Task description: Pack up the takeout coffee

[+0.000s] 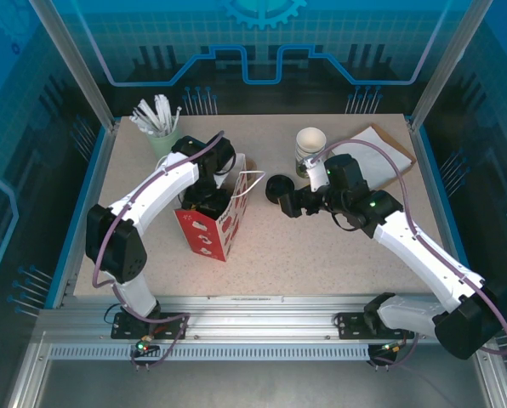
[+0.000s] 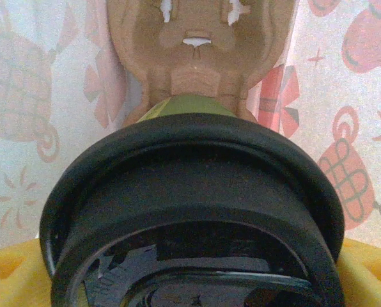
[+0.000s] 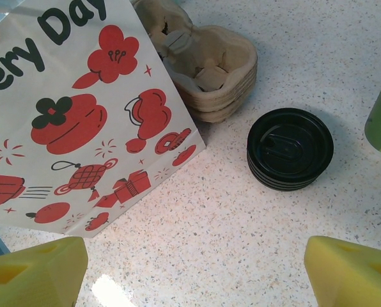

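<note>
Takeout coffee (image 2: 189, 106), round glossy black lid (image 2: 190, 185), gripped by left claw (image 2: 190, 272); right claw (image 3: 194, 272) wide above speckled table (image 3: 241, 217).

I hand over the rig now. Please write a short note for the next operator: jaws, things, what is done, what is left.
Left gripper: jaws closed on the takeout coffee, inside the paper bag.
Right gripper: jaws open, empty, over the table near the stack of black lids.
Coffee: against the pulp cup carrier in the bag.
Done: cup lidded, in bag.
Left: likely release it, withdraw the arm.
</note>
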Robot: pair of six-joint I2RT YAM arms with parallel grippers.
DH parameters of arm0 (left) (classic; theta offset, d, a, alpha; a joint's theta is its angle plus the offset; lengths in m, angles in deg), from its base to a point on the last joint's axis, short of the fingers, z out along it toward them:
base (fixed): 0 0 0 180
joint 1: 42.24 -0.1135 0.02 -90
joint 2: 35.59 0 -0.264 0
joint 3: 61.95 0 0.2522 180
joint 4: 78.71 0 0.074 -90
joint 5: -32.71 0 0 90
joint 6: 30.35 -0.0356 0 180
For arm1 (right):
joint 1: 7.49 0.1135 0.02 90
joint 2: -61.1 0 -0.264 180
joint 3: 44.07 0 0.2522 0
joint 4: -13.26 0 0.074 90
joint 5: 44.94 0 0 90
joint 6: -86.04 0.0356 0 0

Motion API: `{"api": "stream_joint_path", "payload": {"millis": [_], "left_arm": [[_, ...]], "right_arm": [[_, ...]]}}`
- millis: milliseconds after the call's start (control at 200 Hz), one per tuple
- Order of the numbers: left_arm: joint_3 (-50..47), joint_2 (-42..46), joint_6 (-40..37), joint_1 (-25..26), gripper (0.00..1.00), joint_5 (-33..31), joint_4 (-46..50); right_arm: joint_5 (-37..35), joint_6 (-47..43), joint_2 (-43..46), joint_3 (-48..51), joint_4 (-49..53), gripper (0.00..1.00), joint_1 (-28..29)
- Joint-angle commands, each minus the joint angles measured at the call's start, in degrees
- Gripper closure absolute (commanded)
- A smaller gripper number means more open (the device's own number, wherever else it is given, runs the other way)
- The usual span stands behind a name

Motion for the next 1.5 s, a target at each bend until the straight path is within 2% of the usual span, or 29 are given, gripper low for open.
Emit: {"api": "stream_joint_path", "payload": {"millis": [0, 450, 520, 1165, 1496], "left_arm": [[-0.45, -0.11, -0.34, -0.38, 0.49, 0.53, 0.35], [-0.44, -0.02, -0.56, -0.42, 0.5, 0.3, 0.7], [-0.52, 0.02, -0.61, -0.39, 0.49, 0.26, 0.7], [2.98, 2.07, -1.44, -0.38, 0.51, 1.05, 6.5], [1.06, 1.0, -2.05, -0.44, 0.51, 2.38, 6.51]], "right_arm": [[-0.38, -0.58, -0.3, 0.65, -0.99, 0.1, 0.79], [-0.72, -0.73, -0.39, 0.63, -0.88, 0.05, 0.88], [-0.82, -0.75, -0.39, 0.59, -0.9, 0.0, 0.97], [-1.25, -1.01, -0.82, 0.55, -0.81, 0.0, 1.24], [-0.91, -1.02, -1.62, 0.4, -0.83, 0.0, 1.33]]}}
